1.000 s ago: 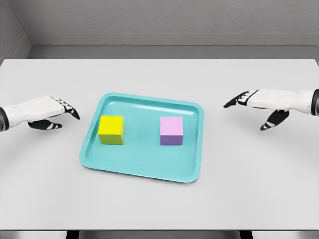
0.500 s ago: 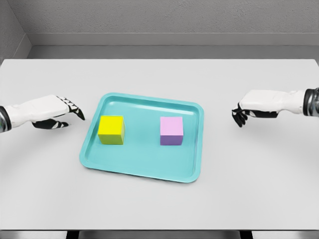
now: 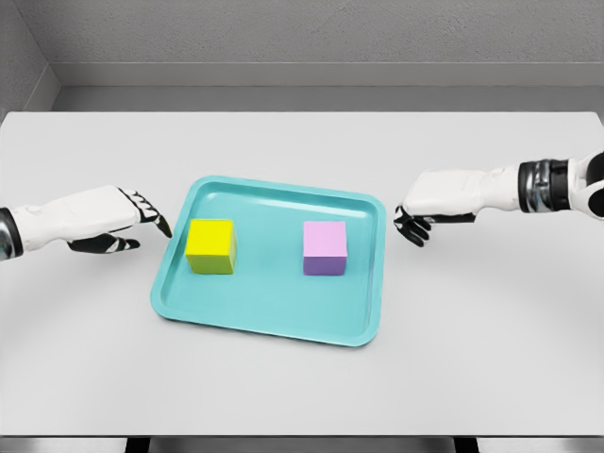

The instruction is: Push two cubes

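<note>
A teal tray (image 3: 274, 321) lies near the middle of a pale grey counter (image 3: 302, 396), carrying two cubes set well apart. The yellow cube (image 3: 210, 245) sits in the tray's left half, close to the left rim; the pink cube (image 3: 325, 247), with a purple front face, sits right of centre. Both rest flat on the tray floor, neither touched by a hand.

The left hand (image 3: 118, 219) reaches in from the left edge, its dark-tipped fingers (image 3: 151, 213) extended and relaxed, grasping nothing, the tips just at the tray's left rim and near the yellow cube. The right hand (image 3: 429, 203) comes in from the right edge on a white arm with a grey wrist band, hovering just outside the tray's upper right corner. Its fingers (image 3: 411, 227) curl downward toward the counter and hold nothing. A grey wall runs behind the counter's far edge.
</note>
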`<action>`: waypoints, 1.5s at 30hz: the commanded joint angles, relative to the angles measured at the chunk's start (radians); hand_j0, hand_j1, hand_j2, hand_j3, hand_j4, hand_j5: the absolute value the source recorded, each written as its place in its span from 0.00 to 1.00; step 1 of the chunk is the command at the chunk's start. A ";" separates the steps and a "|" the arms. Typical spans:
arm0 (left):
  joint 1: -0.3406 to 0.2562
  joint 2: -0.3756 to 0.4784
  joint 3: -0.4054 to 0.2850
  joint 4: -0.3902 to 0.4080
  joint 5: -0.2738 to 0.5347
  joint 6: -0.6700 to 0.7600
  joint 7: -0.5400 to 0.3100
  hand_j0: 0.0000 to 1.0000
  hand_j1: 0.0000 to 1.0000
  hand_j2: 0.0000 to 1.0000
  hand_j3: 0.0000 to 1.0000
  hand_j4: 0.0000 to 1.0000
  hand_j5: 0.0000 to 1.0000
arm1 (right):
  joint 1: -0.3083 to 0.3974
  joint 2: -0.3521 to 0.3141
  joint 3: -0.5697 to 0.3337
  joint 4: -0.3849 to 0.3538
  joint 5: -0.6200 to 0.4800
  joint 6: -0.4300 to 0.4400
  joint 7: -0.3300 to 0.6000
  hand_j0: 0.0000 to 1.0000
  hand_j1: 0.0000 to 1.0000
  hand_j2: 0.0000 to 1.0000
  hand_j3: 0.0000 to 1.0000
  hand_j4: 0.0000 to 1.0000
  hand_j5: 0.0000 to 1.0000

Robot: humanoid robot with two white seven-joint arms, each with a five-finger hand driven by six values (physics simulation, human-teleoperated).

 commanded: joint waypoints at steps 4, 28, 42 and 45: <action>0.018 0.000 -0.003 -0.040 0.009 0.002 0.001 0.64 0.64 0.64 0.64 0.64 0.64 | -0.008 0.036 0.053 -0.006 0.026 0.002 0.000 0.10 0.10 0.10 0.10 0.10 0.10; -0.005 -0.054 -0.003 0.050 0.004 0.002 -0.002 0.63 0.63 0.63 0.63 0.63 0.63 | -0.063 0.115 0.165 0.008 0.055 0.002 0.000 0.10 0.10 0.10 0.10 0.10 0.10; -0.012 -0.089 -0.018 0.049 0.001 0.002 -0.003 0.62 0.62 0.62 0.62 0.62 0.62 | -0.068 0.155 0.174 0.024 0.064 0.002 0.000 0.10 0.10 0.10 0.10 0.10 0.10; -0.014 -0.089 -0.018 0.047 0.001 0.002 -0.003 0.62 0.62 0.62 0.62 0.62 0.62 | -0.075 0.164 0.189 0.024 0.066 0.002 0.000 0.10 0.10 0.10 0.10 0.10 0.10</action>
